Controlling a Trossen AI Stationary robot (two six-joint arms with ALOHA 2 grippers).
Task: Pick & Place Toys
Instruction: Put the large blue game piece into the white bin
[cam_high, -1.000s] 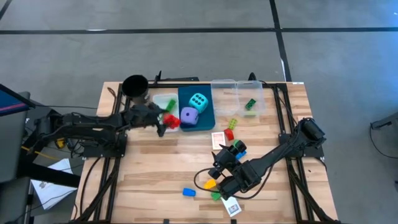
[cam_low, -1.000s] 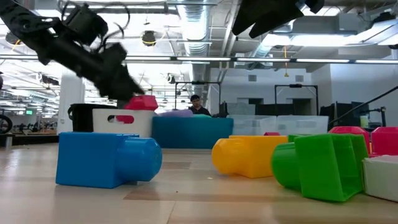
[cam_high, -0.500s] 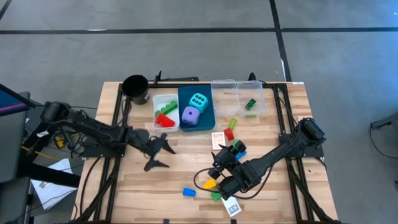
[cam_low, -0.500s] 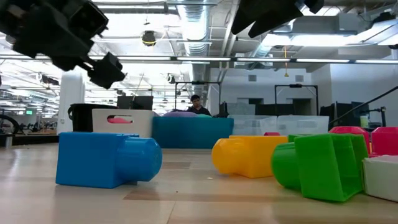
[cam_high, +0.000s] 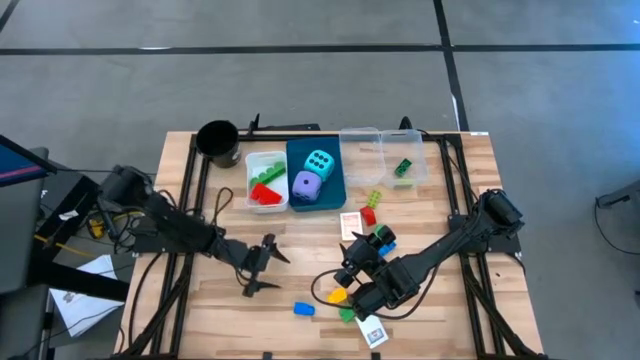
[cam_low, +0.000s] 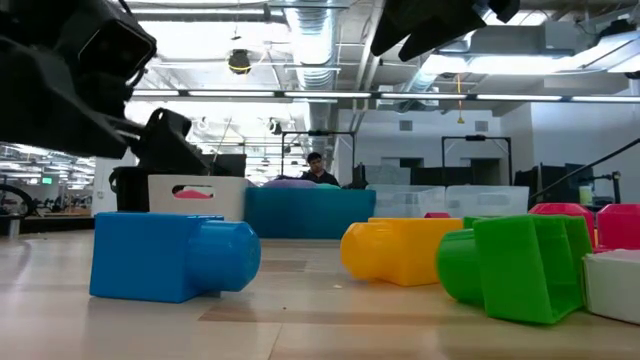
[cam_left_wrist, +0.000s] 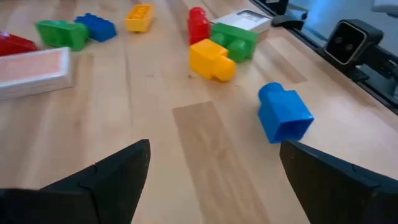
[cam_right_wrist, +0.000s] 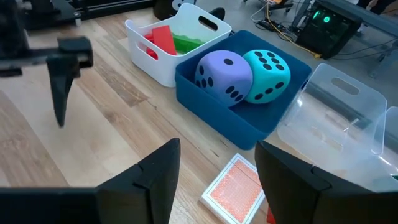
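My left gripper (cam_high: 268, 268) hovers open over bare wood left of the table's middle, with nothing between its fingers (cam_left_wrist: 214, 152). A blue brick (cam_high: 303, 309) (cam_left_wrist: 284, 114) lies on its side just ahead of it, toward the near edge. Beside that brick are a yellow brick (cam_high: 338, 296) and a green brick (cam_high: 347, 314). My right gripper (cam_high: 350, 262) hangs open above those bricks and holds nothing (cam_right_wrist: 216, 149). The cyan die (cam_right_wrist: 268, 67) and purple die (cam_right_wrist: 225, 74) sit in the blue bin (cam_high: 333, 188). Red and green bricks lie in the white bin (cam_high: 250, 182).
A black cup (cam_high: 217, 140) stands at the far left. A clear bin (cam_high: 385, 148) at the far right holds a green brick. A patterned card (cam_high: 352, 222), a red brick (cam_high: 368, 214) and a yellow-green brick (cam_high: 373, 198) lie near the middle. A white tag (cam_high: 372, 333) lies by the near edge.
My left gripper has swung from over the white bin toward the table's near edge and come down, with its fingers spread. The red brick that was at its fingertips now lies in the white bin. My right arm has kept still.
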